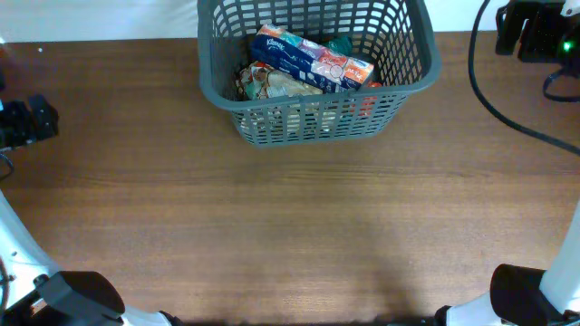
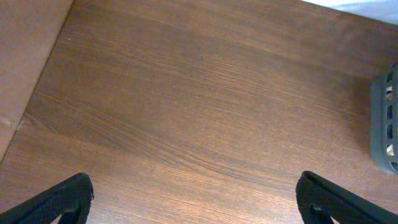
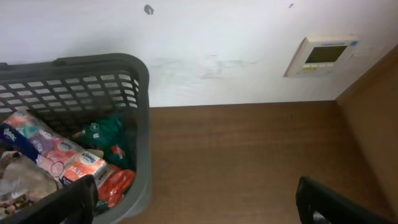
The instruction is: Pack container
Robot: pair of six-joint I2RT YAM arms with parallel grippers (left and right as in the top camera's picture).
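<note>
The dark grey lattice basket [image 1: 410, 81] stands at the table's back middle. It holds a blue tissue pack [image 1: 304, 56], a pale crinkled snack packet [image 1: 272, 83], a green packet [image 1: 341, 43] and a red packet [image 1: 366, 98]. The basket also shows in the right wrist view [image 3: 138, 124] and at the right edge of the left wrist view [image 2: 385, 124]. My left gripper [image 2: 196, 199] is open and empty over bare table at the far left [image 1: 27, 119]. My right gripper [image 3: 199, 199] is open and empty, to the basket's right at the back right [image 1: 535, 32].
A white wall with a thermostat panel [image 3: 322, 55] rises behind the table. A black cable [image 1: 507, 113] curves across the table's right side. The arm bases [image 1: 82, 294] sit at the front corners.
</note>
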